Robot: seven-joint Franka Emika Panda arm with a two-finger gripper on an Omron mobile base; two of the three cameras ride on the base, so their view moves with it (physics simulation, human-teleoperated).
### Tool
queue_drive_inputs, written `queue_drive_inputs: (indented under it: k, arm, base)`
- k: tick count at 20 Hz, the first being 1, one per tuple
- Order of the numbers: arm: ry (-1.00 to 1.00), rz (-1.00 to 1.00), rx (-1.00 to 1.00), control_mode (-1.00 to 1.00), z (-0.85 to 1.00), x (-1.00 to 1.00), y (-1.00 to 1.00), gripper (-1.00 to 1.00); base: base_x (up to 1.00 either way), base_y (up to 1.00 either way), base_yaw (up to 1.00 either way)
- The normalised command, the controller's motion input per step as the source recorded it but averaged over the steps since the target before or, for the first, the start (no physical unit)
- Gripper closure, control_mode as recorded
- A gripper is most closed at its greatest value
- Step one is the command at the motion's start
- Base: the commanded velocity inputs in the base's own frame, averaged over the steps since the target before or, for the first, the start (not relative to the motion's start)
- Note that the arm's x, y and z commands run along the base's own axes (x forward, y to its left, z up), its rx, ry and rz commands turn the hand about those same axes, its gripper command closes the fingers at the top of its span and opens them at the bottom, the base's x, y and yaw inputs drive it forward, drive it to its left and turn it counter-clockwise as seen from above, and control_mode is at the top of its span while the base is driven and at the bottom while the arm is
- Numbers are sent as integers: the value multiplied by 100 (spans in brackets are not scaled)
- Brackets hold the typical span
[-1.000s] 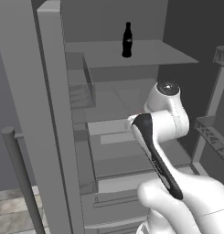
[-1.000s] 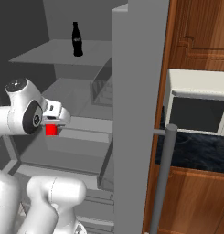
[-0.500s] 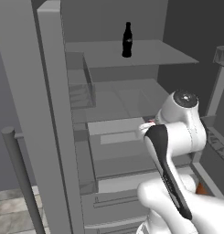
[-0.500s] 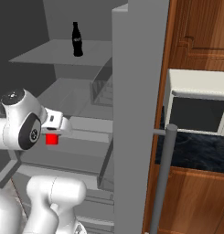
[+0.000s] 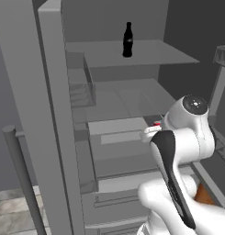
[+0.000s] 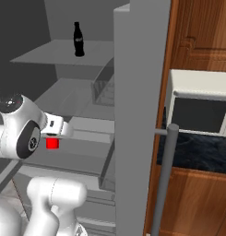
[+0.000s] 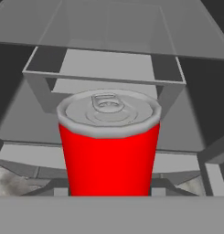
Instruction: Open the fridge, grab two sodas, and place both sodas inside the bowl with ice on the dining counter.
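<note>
arm swung lower | red soda can upright, silver pull-tab lid

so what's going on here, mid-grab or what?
The fridge stands open with the arm in front of it. The gripper holds a red soda can upright, its pull-tab top facing the hand camera, in front of the middle shelves. The black soda bottle stands untouched on the top shelf. So one soda is in hand and one is left to fetch; neither is in the bowl yet.
</note>
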Motion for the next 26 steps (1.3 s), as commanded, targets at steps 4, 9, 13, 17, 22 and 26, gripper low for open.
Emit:
queue_drive_inputs:
  k: [4,9,13,17,22,26]
  arm:
    - [0,0,0,100,0,0,0,100]
    - [0,0,0,100,0,0,0,100]
    - [0,0,0,100,0,0,0,100]
    - [0,0,0,100,0,0,0,100]
    - [0,0,0,100,0,0,0,100]
    - [0,0,0,100,0,0,0,100]
  base:
    - [-60,0,0]
    - [-76,9,-4]
    - [-85,22,-18]
    - [-83,12,-24]
    - [-87,8,-23]
    - [-91,11,-18]
